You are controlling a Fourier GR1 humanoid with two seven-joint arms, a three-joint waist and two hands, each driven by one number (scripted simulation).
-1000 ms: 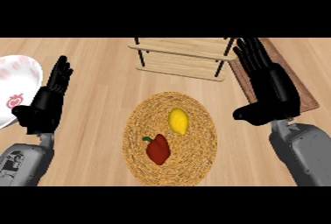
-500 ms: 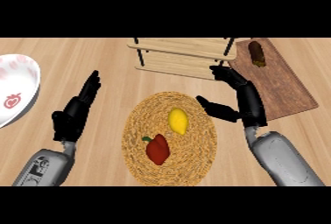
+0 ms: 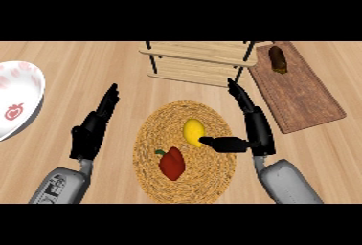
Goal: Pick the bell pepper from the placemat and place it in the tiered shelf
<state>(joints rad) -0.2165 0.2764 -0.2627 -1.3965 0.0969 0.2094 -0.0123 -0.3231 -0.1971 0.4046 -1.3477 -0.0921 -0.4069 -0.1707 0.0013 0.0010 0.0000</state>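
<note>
**Closing in on the placemat, pepper not yet in my fingers**

Since a moment ago I am bringing both arms inward. My right hand (image 3: 256, 130), which was out over the cutting board (image 3: 300, 91) at the right, is now hanging at the right rim of the placemat (image 3: 185, 150), its fingers (image 3: 244, 100) straight and pointing away from me, its thumb (image 3: 225, 143) sticking out leftward over the mat. That thumb is sitting just beside the lemon (image 3: 193, 132), not the thing I am after. My left hand (image 3: 90, 131) is also drawing in from the plate (image 3: 17, 103) at the far left and is now standing open on the surface just left of the mat, fingers straight, holding nothing.

For the task, I judge this to be the approach only: nothing is grasped and nothing lifted.

The bell pepper (image 3: 172, 163) is lying on the near half of the placemat, its stem toward the left, nearer to me than the lemon. It is lying to the left of my right thumb and nearer than it, apart from both hands, roughly between them. I am likely needing to bring the right hand nearer and leftward, past the lemon, before closing. The tiered shelf (image 3: 201, 62) is waiting at the far side, beyond the mat.
</note>
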